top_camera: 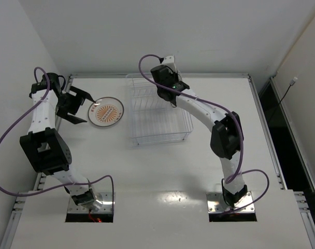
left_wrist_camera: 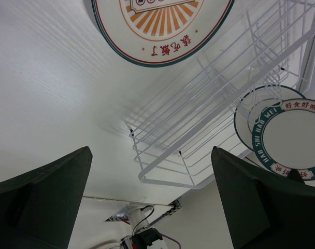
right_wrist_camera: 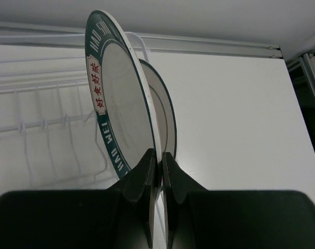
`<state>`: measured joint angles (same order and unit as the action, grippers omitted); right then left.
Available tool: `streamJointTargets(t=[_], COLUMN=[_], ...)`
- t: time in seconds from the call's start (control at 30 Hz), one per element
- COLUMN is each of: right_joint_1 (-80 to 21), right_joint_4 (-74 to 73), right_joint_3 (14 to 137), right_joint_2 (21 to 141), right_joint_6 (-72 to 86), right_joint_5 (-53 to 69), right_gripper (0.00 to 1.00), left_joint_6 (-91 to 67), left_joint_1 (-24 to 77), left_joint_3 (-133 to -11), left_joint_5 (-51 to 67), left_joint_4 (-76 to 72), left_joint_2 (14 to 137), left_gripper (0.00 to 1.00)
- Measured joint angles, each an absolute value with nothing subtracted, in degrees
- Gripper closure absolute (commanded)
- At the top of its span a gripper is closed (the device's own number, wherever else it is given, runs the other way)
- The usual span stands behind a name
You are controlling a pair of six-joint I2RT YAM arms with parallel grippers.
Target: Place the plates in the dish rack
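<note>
Top external view, left fingers [top_camera: 77, 106] stood spread wide, orange sunburst plate [top_camera: 105, 112] lay flat on the surface [top_camera: 147, 181] just ahead of them, dish rack [top_camera: 157, 141] sat beyond, right fingers [right_wrist_camera: 158, 161] above it pinched the blue-green-rimmed plate [right_wrist_camera: 121, 104] upright, white plate [right_wrist_camera: 167, 119] just behind.

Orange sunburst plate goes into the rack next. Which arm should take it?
Left. The left gripper is open right beside the sunburst plate on the table; the right gripper is shut on the green-rimmed plate over the rack.
</note>
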<state>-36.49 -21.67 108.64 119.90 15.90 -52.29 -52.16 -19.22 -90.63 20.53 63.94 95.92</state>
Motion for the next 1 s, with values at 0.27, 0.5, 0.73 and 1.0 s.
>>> streamJointTargets(t=[0.27, 0.5, 0.73, 1.0], right_joint_1=[-35.3, -33.0, -32.5, -30.8], right_joint_4=[-27.4, -32.1, -34.6, -32.8], right_joint_3=[108.4, 110.2, 110.2, 104.1], right_joint_2=[123.3, 125.0, 114.3, 83.3], right_joint_6=[21.1, 24.6, 25.5, 25.1], right_joint_5=[-46.1, -39.2, -32.8, -13.6], right_gripper=[0.91, 0.47, 0.29, 0.28], left_joint_6=[-52.2, -52.2, -52.2, -52.3], left_joint_1=[-19.2, -19.2, -19.2, -19.4], left_joint_3=[-90.3, -89.5, -90.1, -98.9], left_joint_5=[20.6, 20.8, 18.8, 15.4], left_joint_4=[63.9, 63.8, 64.3, 63.7], left_joint_2=[95.9, 95.9, 98.3, 108.9], left_gripper=[0.00, 0.00, 0.00, 0.10])
